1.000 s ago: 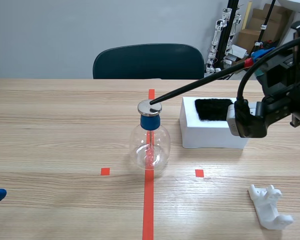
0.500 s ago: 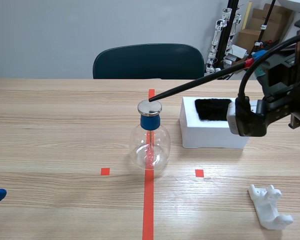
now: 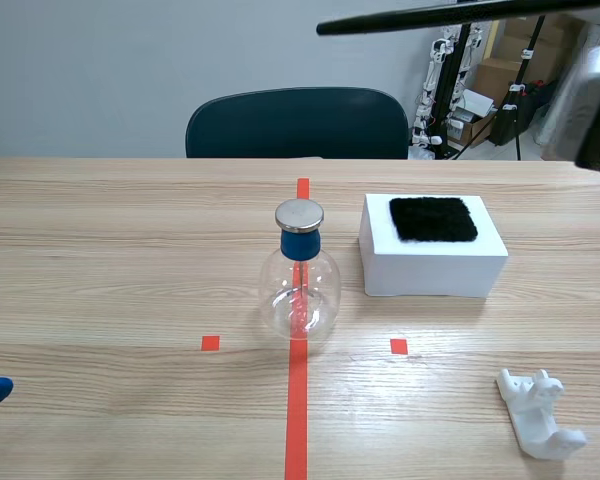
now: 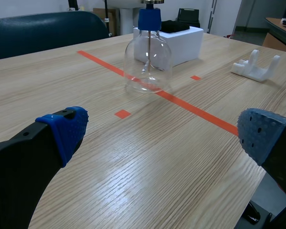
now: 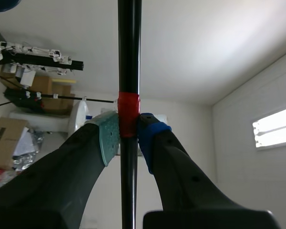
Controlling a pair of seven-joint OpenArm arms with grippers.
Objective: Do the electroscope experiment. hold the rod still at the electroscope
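The rod (image 3: 450, 14) hangs high over the worktop (image 3: 100, 260) - almost level, its tip up above the electroscope (image 3: 300, 275) and a little to the right, well apart from the metal cap (image 3: 299, 214). The right claw (image 5: 128, 136) is clamped on it, pads pressed to either side just at the red band (image 5: 128, 109).

It looks long, thin and stiff, probably light, so I'd judge weight is no worry. The length is, though: a small turn at the wrist would swing the far tip widely. The shaft seems smooth, so the taped band is likely the surest place to grip.

The electroscope is a clear flask with a blue stopper, standing on the red line mid-worktop. It looks fragile and easy to tip, so the tip should meet the cap gently.

The left claw (image 4: 164, 131) sits low at the near left - fingers spread wide, holding nothing.
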